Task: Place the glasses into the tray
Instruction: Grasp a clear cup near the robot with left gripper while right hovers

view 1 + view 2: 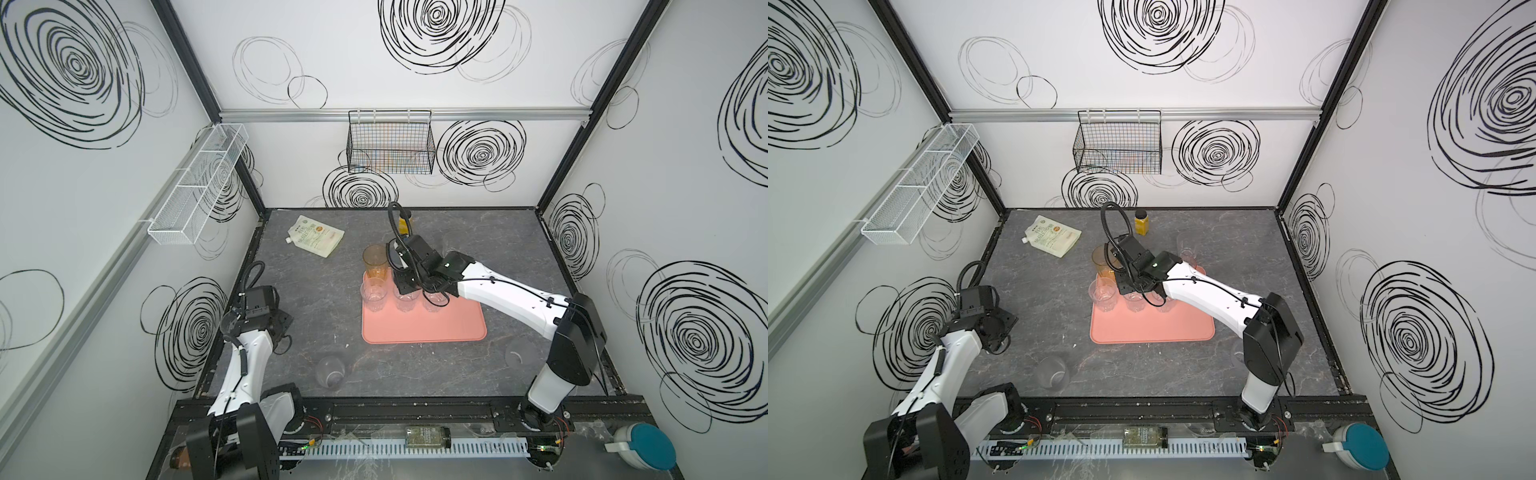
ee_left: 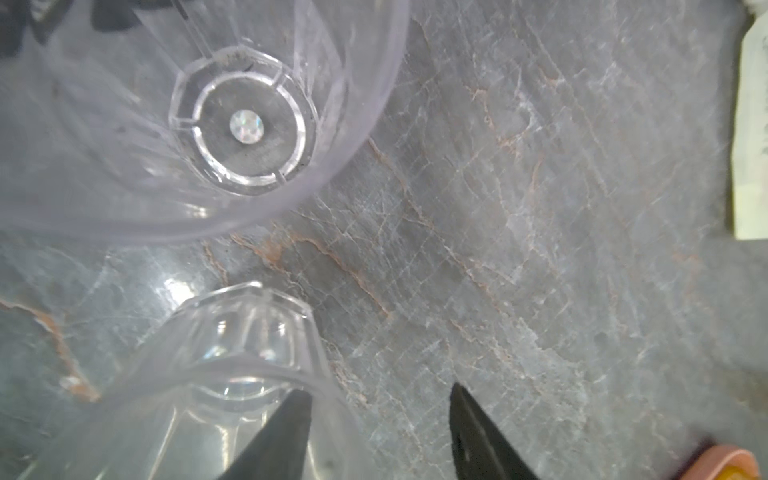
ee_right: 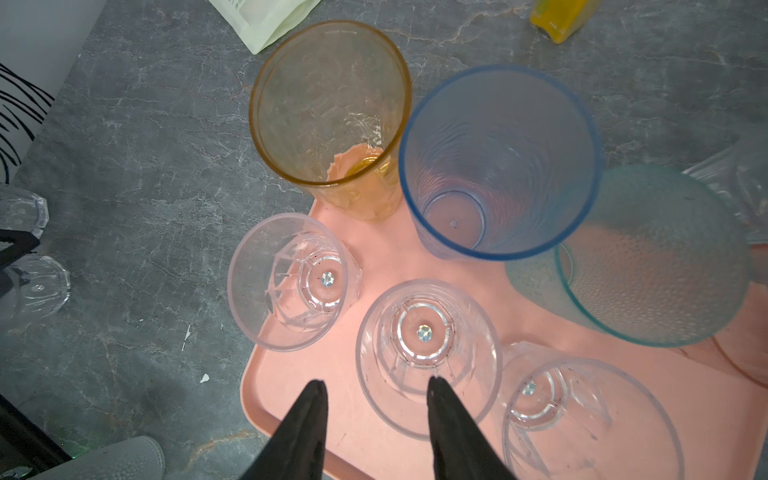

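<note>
Closest to my lens, the left tool (image 2: pixel 380 390) straddles the wall of a short clear glass (image 2: pixel 249 332) on the table (image 2: pixel 540 208), over at the left and well apart from the tray (image 1: pixel 424 332) in mid-table. My main worry is that tray's crowded far-left part. The orange glass (image 3: pixel 332 104) sits right at the corner rim, with the blue glass (image 3: pixel 498 158) and teal glass (image 3: pixel 656 257) beside it and three clear ones in a row just nearer. I judge that any sideways drag by the right tool (image 3: pixel 374 380) could tip the middle clear glass (image 3: pixel 426 332) into its neighbours. On the left, a one-wall pinch on slick plastic may slip or swing, and a second clear glass (image 2: pixel 245 124) stands just beside the first. Both tools are about half open, each with one finger inside a rim and one outside. Neither is clamping the wall, as far as I can see.
</note>
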Controlling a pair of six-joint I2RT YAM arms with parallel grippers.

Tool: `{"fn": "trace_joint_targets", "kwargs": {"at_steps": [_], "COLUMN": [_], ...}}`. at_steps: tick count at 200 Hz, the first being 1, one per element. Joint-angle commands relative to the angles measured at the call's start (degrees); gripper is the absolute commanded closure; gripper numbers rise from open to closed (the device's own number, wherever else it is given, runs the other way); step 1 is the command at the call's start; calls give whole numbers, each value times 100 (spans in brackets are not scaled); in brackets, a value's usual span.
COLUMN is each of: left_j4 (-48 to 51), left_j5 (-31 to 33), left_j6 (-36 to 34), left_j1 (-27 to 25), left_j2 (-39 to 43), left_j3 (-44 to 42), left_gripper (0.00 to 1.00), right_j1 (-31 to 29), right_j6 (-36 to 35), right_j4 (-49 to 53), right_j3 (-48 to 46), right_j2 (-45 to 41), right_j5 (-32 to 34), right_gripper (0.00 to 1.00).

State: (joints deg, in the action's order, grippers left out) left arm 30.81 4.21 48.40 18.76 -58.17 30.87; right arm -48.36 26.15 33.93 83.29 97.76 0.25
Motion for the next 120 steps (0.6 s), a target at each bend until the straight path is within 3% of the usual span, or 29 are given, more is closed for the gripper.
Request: {"fn": "trace_joint_targets", "kwargs": {"at_steps": [1, 69, 104, 120], "left_j4": [-206, -296, -101, -54], "left_j5": [-223, -581, 93, 202], "left_j6": [96, 533, 1648, 2024], "left_j1": [-15, -603, -2571, -3177], "left_j2": [109, 19, 76, -60], "left_j3": [-106, -126, 71, 136], "left_gripper": [56, 94, 100, 100], "right_j1": [-36, -50, -51, -51], "right_j6": [109, 80, 48, 70], "right_j4": [-109, -120, -150, -173], "right_j3": [-85, -44, -5, -5], "right_j2": [-191, -193, -169, -148], "right_j5": [98, 124, 135, 88], "right_gripper": [56, 56, 56, 56]}}
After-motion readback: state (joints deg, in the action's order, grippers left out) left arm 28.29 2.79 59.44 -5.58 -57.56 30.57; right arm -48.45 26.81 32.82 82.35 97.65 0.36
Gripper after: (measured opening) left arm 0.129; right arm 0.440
